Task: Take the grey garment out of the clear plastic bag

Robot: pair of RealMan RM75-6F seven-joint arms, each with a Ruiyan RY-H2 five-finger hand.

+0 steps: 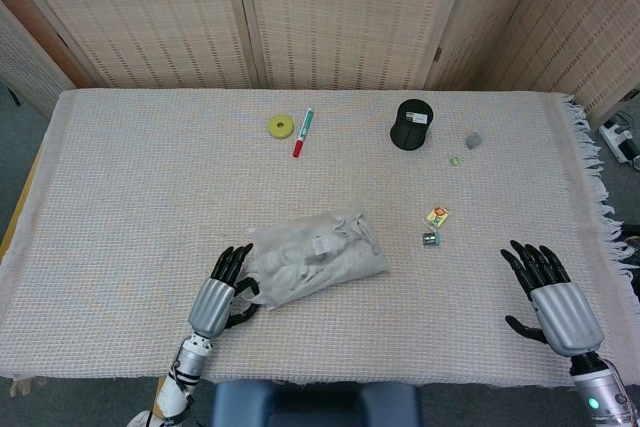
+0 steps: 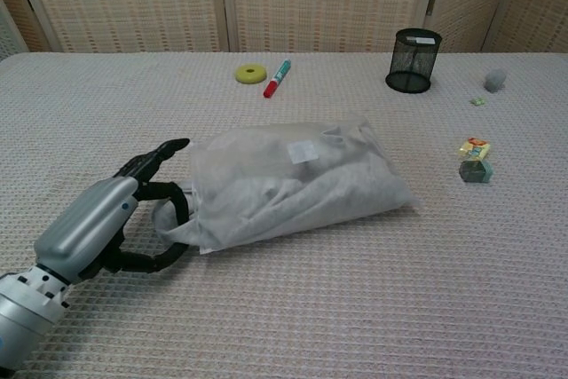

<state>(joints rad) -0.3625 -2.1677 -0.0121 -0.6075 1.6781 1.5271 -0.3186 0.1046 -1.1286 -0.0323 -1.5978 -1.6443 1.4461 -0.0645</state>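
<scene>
The clear plastic bag [image 1: 318, 257] lies in the middle of the table with the grey garment [image 2: 302, 193] bundled inside. A fold of the garment [image 2: 167, 219] sticks out of the bag's left end. My left hand [image 1: 222, 292] is at that end. In the chest view the left hand [image 2: 106, 224] has its fingers [image 2: 164, 153] spread over the protruding fold and its thumb below it, touching the cloth without a closed grip. My right hand [image 1: 555, 297] is held open above the cloth far to the right, away from the bag, and appears only in the head view.
At the back lie a yellow ring [image 1: 280, 126], a red and teal marker [image 1: 302, 133], a black mesh cup [image 1: 410, 124] and a small grey object [image 1: 473, 140]. Two small packets [image 1: 436, 215] lie right of the bag. The table's fringed edge [image 1: 600, 187] is at the right.
</scene>
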